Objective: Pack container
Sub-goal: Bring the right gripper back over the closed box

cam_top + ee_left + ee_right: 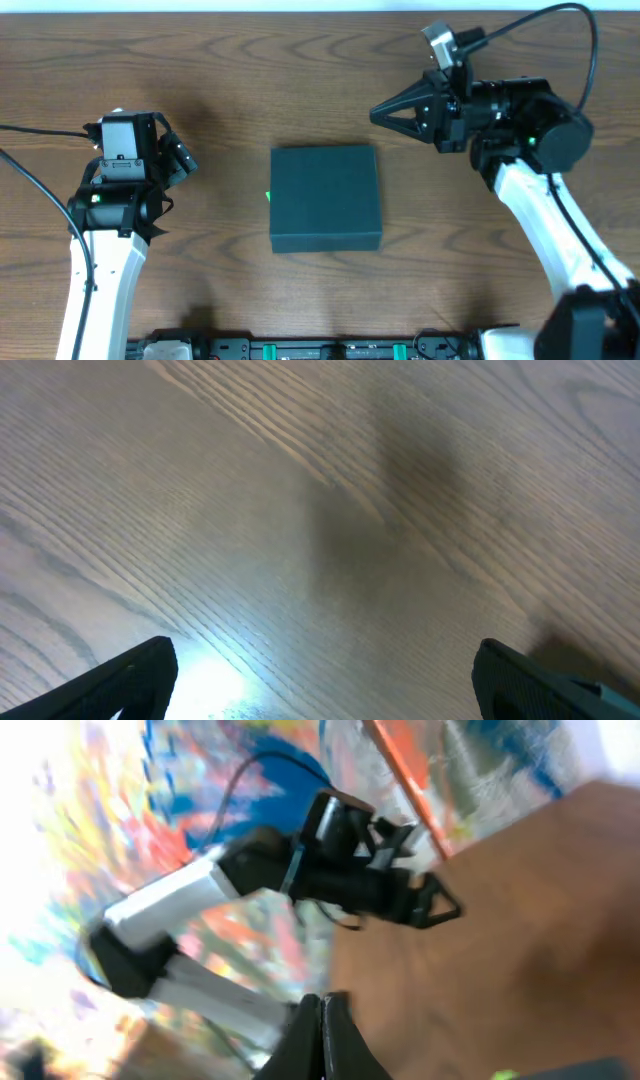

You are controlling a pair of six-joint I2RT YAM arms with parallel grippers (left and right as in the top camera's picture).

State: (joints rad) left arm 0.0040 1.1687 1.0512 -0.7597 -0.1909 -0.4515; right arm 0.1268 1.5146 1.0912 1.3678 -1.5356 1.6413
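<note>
From overhead, the container (325,198) lies flat near the middle of the wooden counter (230,60), its lid down, with both arms clear of it. The left pincer (176,158) sits well to the container's left, and from this angle we cannot judge its jaws. The right pincer (378,113) hangs beyond the container's far right corner, its jaws pressed together into a single point aimed left, with nothing between them.

From the left wrist, we look down on bare wood grain. The two dark fingers (130,675) stand spread wide at the bottom corners, holding nothing. Only a corner of the container is in this view.

From the right wrist, the picture is tilted and blurred. The two fingertips (322,1020) meet at the bottom edge, and the left arm (200,895) stretches across a smeared, colourful backdrop (90,810) beside the brown counter.
</note>
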